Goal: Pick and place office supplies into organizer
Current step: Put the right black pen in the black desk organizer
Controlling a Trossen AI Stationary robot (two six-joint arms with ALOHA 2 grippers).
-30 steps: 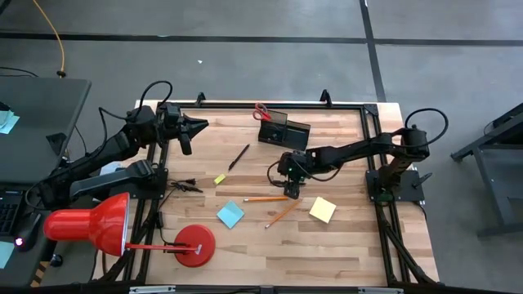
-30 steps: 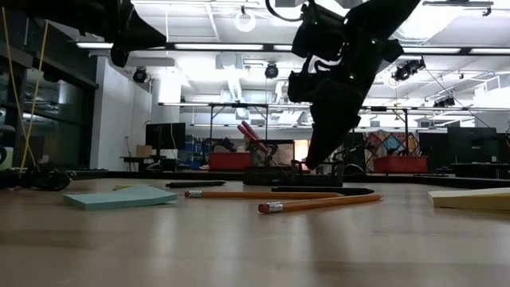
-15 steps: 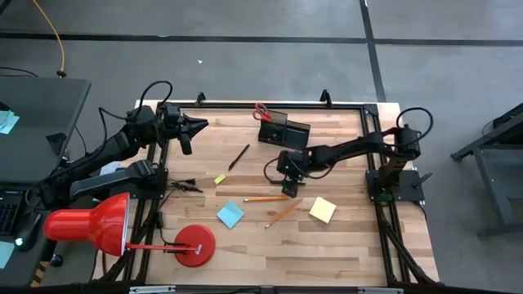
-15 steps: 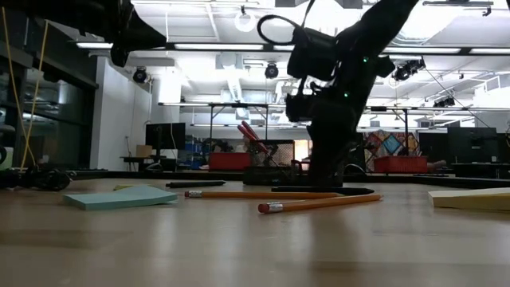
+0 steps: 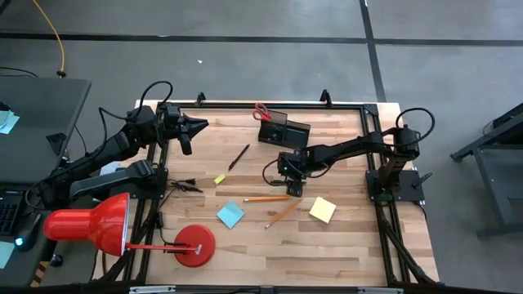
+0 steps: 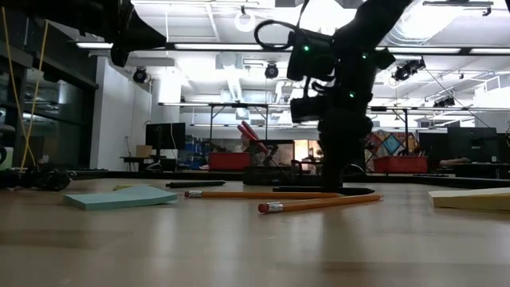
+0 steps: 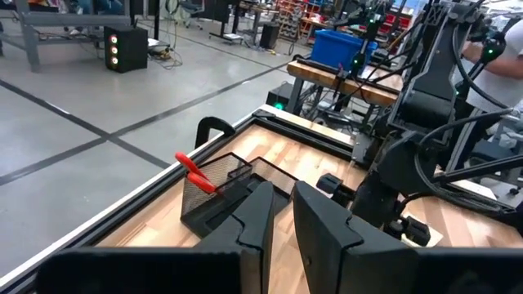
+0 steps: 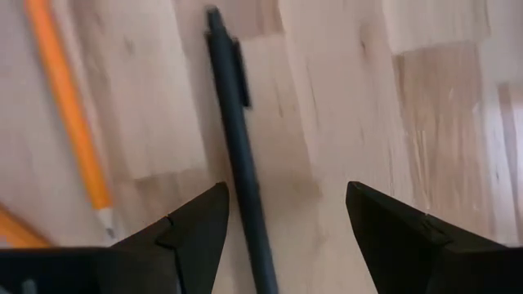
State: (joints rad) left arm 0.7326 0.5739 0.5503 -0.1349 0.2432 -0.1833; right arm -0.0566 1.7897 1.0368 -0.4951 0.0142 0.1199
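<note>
Right wrist view: right gripper [image 8: 278, 224], fingers spread, straddles 1 black pen [image 8: 237, 151] mid-tabletop; light, stiff, likely rolls, so pinch mid-barrel.

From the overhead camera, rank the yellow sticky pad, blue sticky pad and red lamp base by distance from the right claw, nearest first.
From the right claw:
1. Yellow sticky pad, just beyond it toward the table's right.
2. Blue sticky pad, toward the left.
3. Red lamp base, farthest, at the front-left.

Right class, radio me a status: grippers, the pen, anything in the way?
Right gripper open, low over black pen. Left gripper waiting at table edge. Pencil lies beside pen, nothing blocking.
</note>
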